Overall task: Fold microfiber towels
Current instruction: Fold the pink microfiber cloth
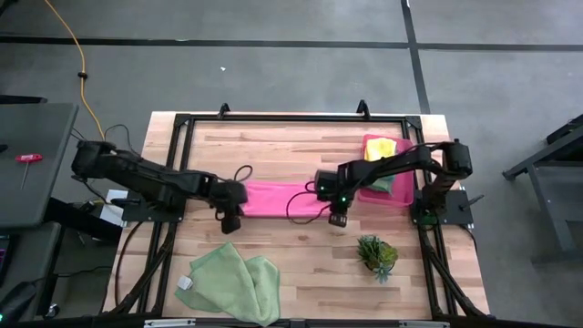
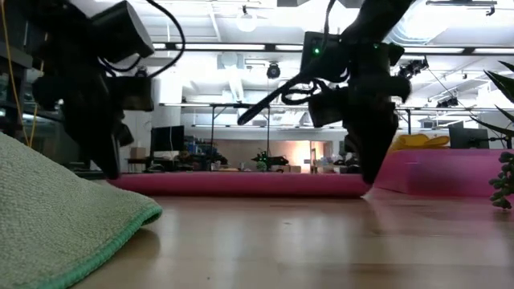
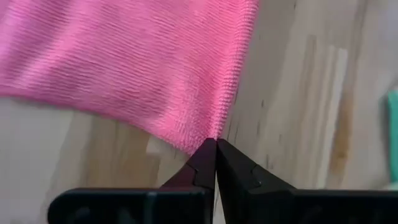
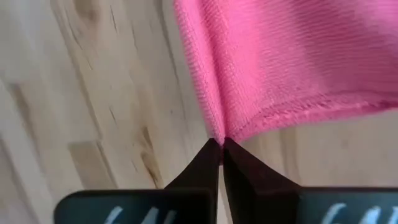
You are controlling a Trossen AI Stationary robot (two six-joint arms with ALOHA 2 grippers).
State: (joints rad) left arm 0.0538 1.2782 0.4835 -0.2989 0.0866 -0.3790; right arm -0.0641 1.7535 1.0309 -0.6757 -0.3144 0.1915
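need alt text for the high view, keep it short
Overhead view of a wooden table: both arms pinch the near corners of a hot pink towel lying flat mid-table, left gripper and right gripper with jaws shut on it. Pale green towels lie crumpled at the front, beside a small plant; a pink tray holds more towels.

low cam | flat hot pink fuzzy microfiber towel on wood table — left gripper and right gripper at its ends | pale green fuzzy towel foreground — pink plastic tray behind
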